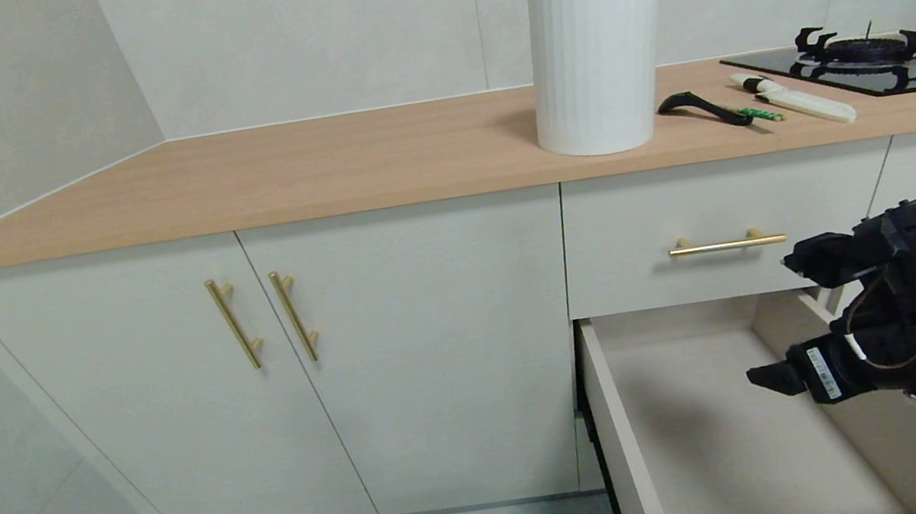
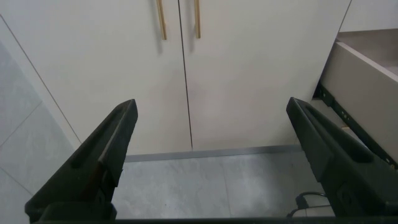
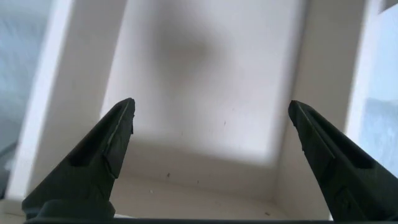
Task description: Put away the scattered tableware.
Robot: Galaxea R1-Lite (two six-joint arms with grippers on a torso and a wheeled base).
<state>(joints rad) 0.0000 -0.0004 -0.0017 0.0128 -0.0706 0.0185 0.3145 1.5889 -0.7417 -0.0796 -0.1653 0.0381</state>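
Tableware is up on the countertop (image 1: 278, 170), right end. A black-handled utensil (image 1: 704, 108) lies just beside the ribbed white canister (image 1: 595, 53). Next to it are a small green-striped piece (image 1: 762, 113) and a long cream utensil (image 1: 800, 102), lying between the black one and the hob (image 1: 875, 65). All three lie flat and close together; can't tell if they touch. My read: light, rigid, slim, with smooth handles, so likely to skid or roll under a pinch. They sit low on the wood, so the fingers must come down almost to the surface. I'd grab across a handle at mid-length, one item at a time. The canister crowds the black one, so approach from the front edge. The pulled-out drawer (image 1: 611, 414) sits below that spot. Right gripper (image 1: 776, 319) hangs over the drawer, jaws spread wide, nothing in them. Left gripper (image 2: 211, 106) is low, facing the cabinet doors (image 2: 249, 74), also spread wide and carrying nothing.
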